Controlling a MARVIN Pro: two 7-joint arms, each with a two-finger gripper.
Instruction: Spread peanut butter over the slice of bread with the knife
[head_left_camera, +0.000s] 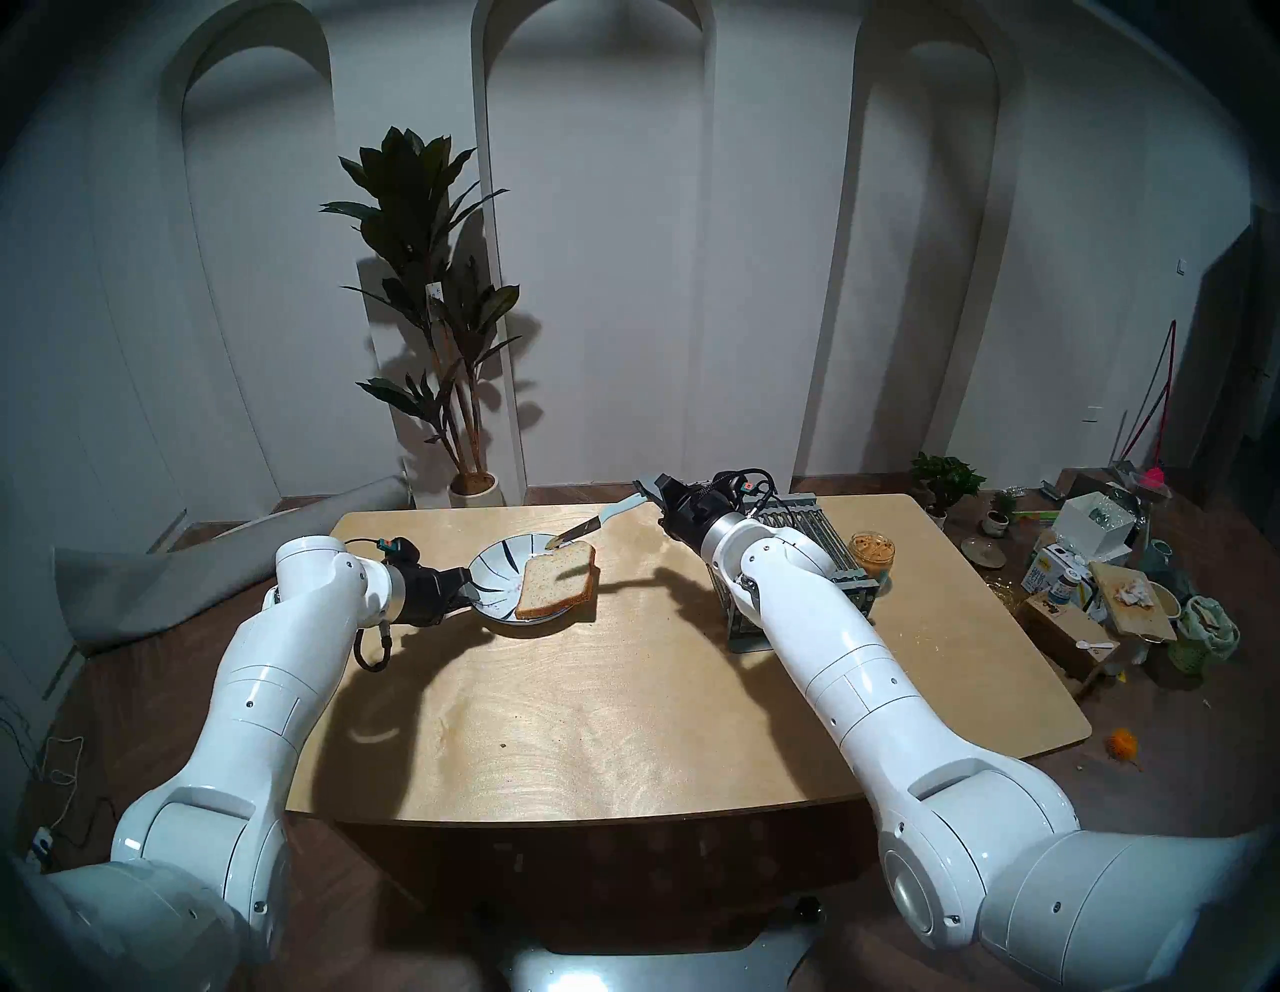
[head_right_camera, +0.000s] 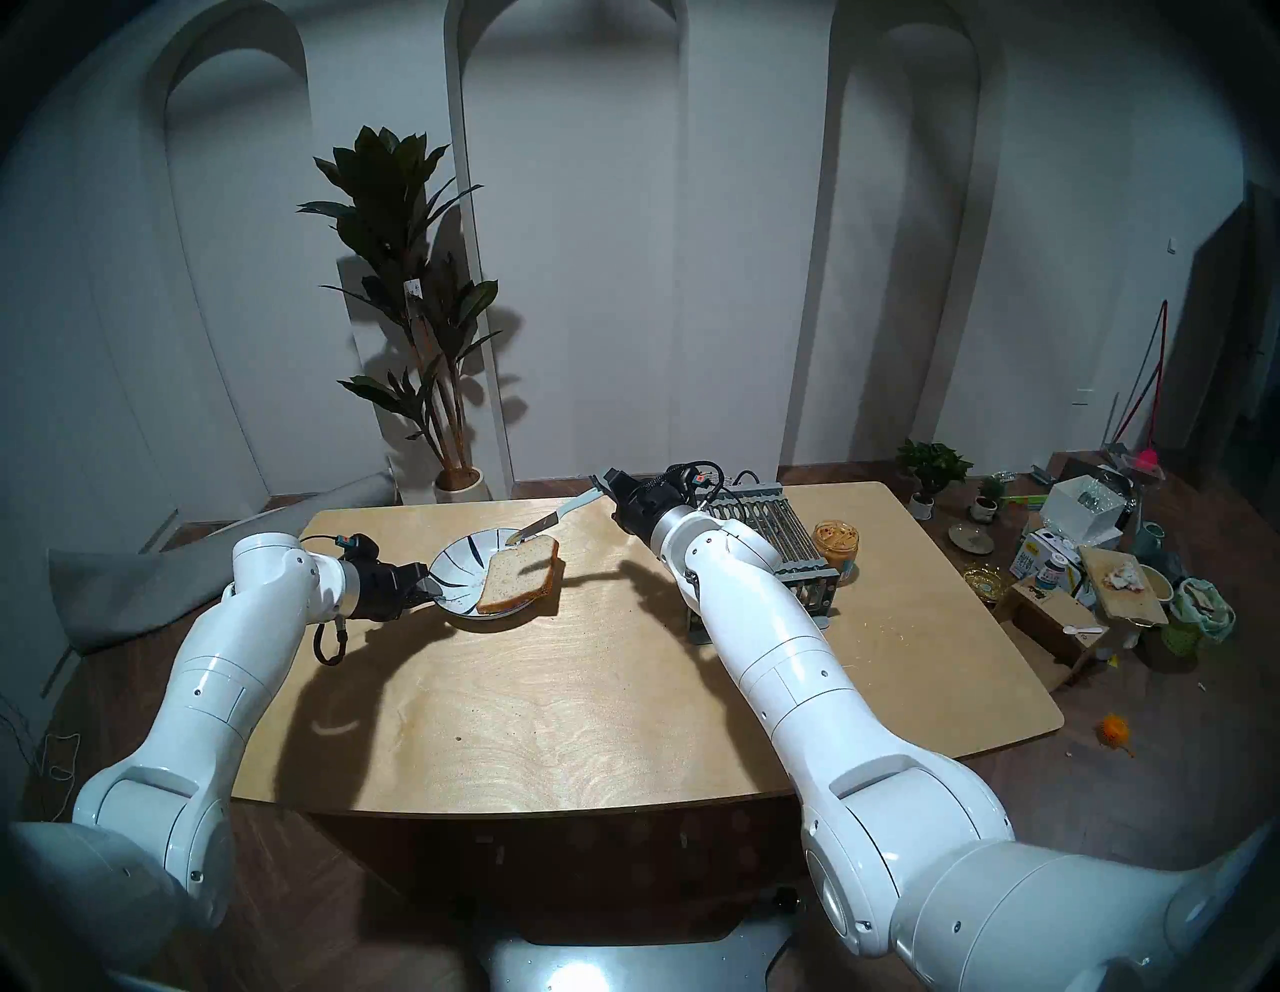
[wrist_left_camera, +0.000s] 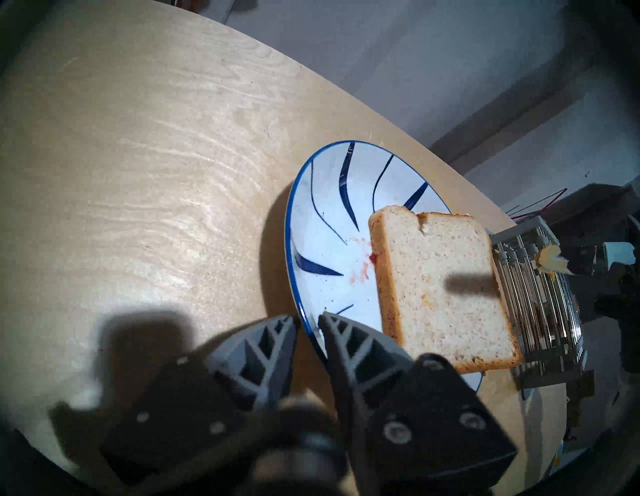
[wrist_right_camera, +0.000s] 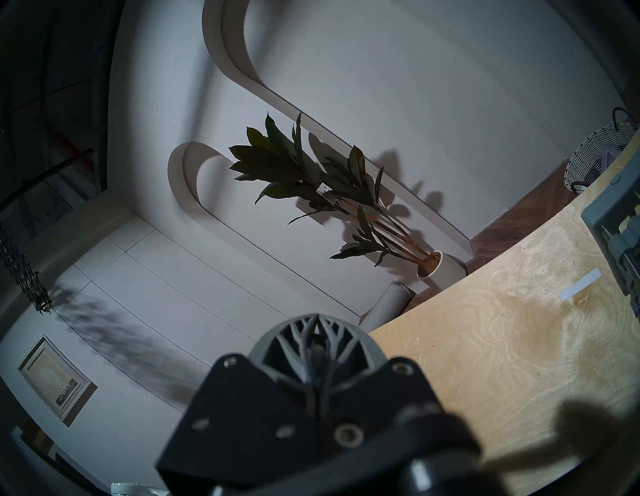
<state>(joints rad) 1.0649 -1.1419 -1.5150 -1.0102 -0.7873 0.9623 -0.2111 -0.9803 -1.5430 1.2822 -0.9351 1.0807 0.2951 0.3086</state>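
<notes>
You had left end effector (wrist_left_camera: 308, 320) pinching plate (wrist_left_camera: 313, 221) rim, likely to steady it; right end effector (head_left_camera: 654, 485) gripped knife (head_left_camera: 596, 523), peanut butter (wrist_left_camera: 549, 258) on tip, poised above bread (head_left_camera: 557, 578).

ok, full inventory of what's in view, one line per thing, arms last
table: 1, pale wood, centre
plate: 1, white with blue strokes, far left of table
slice of bread: 1, pale with brown crust, on plate's right side, overhanging the rim
knife: 1, silver blade, pale handle, tip over the bread's far edge
peanut butter: tan; 1 clear tub, far right of table; dab on knife tip
rack: 1, grey metal, beside the tub
tall plant: 1, dark green, white pot, by wall
floor clutter: many, mixed, right floor
left gripper: 1, black, pinching plate's near rim
right gripper: 1, black, shut on knife handle
</notes>
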